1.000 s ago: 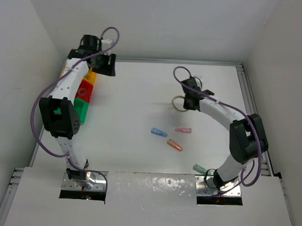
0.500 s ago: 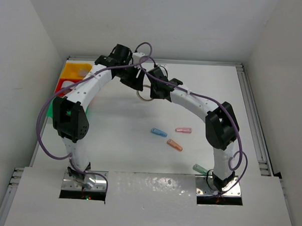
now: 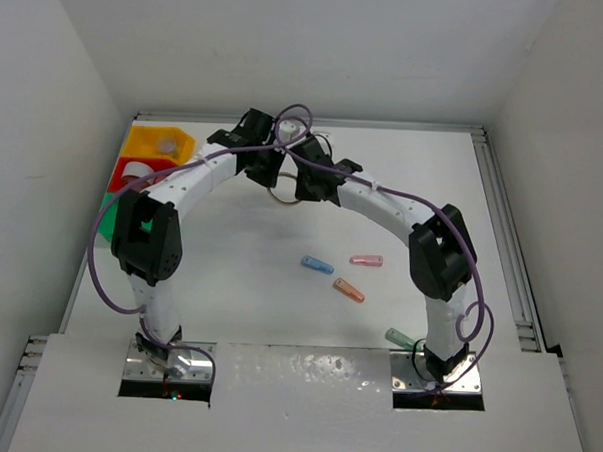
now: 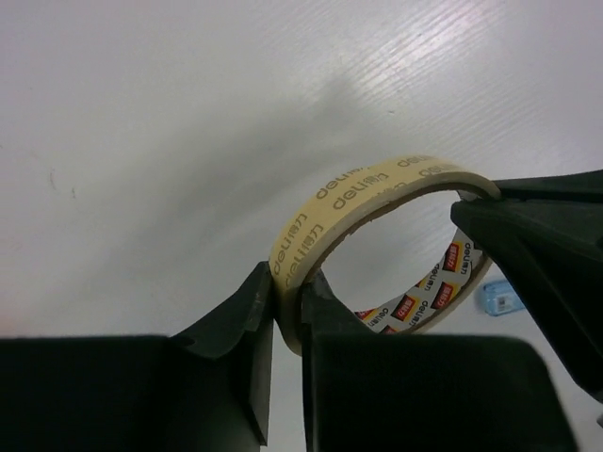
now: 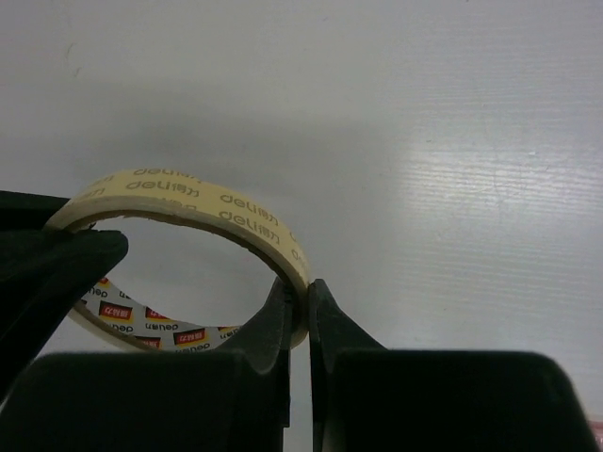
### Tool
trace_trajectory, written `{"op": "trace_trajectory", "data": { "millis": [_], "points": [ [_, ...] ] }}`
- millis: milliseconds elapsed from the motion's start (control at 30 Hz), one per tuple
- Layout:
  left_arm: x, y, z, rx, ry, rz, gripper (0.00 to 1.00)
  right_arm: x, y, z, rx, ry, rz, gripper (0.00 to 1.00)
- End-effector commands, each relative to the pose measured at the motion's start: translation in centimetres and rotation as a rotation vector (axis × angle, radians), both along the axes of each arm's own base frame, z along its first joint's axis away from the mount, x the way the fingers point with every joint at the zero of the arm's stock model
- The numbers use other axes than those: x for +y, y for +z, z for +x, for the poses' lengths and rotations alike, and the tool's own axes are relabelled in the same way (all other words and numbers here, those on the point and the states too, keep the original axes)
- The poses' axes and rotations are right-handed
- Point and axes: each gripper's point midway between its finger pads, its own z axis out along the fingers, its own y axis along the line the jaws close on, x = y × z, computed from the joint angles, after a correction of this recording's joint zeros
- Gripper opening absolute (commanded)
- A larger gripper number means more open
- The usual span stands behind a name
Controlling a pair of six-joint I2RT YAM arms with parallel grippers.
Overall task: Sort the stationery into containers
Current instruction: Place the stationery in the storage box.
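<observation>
A beige tape ring hangs above the table's back middle, held from both sides. My left gripper is shut on the near rim of the tape ring. On the opposite rim of the tape ring my right gripper is shut too. In the top view the left gripper and the right gripper meet at the ring. The containers stand at the far left: yellow, red, green. Blue, pink and orange capsules lie mid-table.
A grey ring lies in the yellow bin and a pale ring in the red one. A greenish capsule rests by the right arm's base. White walls enclose the table on three sides.
My left arm swung from the bins to the middle and shut on the tape ring. My right arm carried the ring leftward to meet it.
</observation>
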Motion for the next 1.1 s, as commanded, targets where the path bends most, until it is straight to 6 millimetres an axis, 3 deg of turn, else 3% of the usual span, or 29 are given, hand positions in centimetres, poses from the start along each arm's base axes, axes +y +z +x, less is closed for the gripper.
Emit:
{"op": "trace_trajectory", "data": {
  "millis": [0, 100, 133, 200, 267, 300, 333, 367, 400, 433, 500, 533, 600, 900, 1067],
  "points": [
    [0.2, -0.1, 0.8, -0.050, 0.013, 0.039, 0.01, 1.2, 4.1, 0.6, -0.082, -0.005, 0.106, 0.00],
    [0.6, 0.7, 1.1, -0.059, 0.023, 0.042, 0.00, 1.8, 3.9, 0.2, -0.066, 0.027, 0.128, 0.00],
    [1.3, 1.1, 1.5, -0.065, 0.041, 0.040, 0.00, 2.2, 3.8, 0.2, -0.065, 0.051, 0.133, 0.10],
    [3.0, 2.8, 2.3, -0.090, 0.076, 0.051, 0.00, 3.1, 3.9, -0.3, -0.048, 0.111, 0.168, 0.44],
    [7.1, 4.1, 3.1, -0.106, 0.151, 0.098, 0.00, 2.8, 4.5, -0.7, -0.065, 0.136, 0.167, 0.71],
    [8.7, 5.2, 3.6, -0.126, 0.179, 0.105, 0.00, 2.6, 4.6, -0.9, -0.071, 0.141, 0.166, 0.77],
    [12.3, 5.7, 3.9, -0.120, 0.247, 0.116, 0.00, 2.2, 4.2, -1.3, -0.081, 0.154, 0.158, 0.84],
    [14.4, 6.7, 4.0, -0.139, 0.272, 0.128, 0.00, 1.8, 5.7, -1.5, -0.115, 0.161, 0.175, 0.92],
    [16.3, 6.9, 3.9, -0.139, 0.300, 0.138, 0.00, 1.8, 6.1, -1.6, -0.139, 0.169, 0.188, 0.93],
    [20.0, 7.3, 3.7, -0.140, 0.369, 0.155, 0.00, 1.0, 5.0, -2.3, -0.125, 0.174, 0.170, 0.94],
    [24.6, 6.9, 3.2, -0.130, 0.428, 0.218, 0.00, 0.2, 5.6, -2.8, -0.151, 0.172, 0.171, 0.94],
    [27.6, 6.8, 2.9, -0.131, 0.482, 0.241, 0.00, -0.4, 4.8, -3.2, -0.135, 0.165, 0.157, 0.94],
    [31.4, 5.7, 2.1, -0.113, 0.541, 0.274, 0.00, -1.3, 3.9, -3.6, -0.117, 0.152, 0.135, 0.94],
    [38.1, 1.4, 3.6, -0.076, 0.668, 0.334, 0.00, -2.8, 1.9, -4.3, -0.056, 0.142, 0.085, 0.94],
    [40.0, 0.1, 3.6, -0.059, 0.707, 0.377, 0.00, -3.5, 1.4, -4.6, -0.047, 0.128, 0.070, 0.94]
  ]
}}
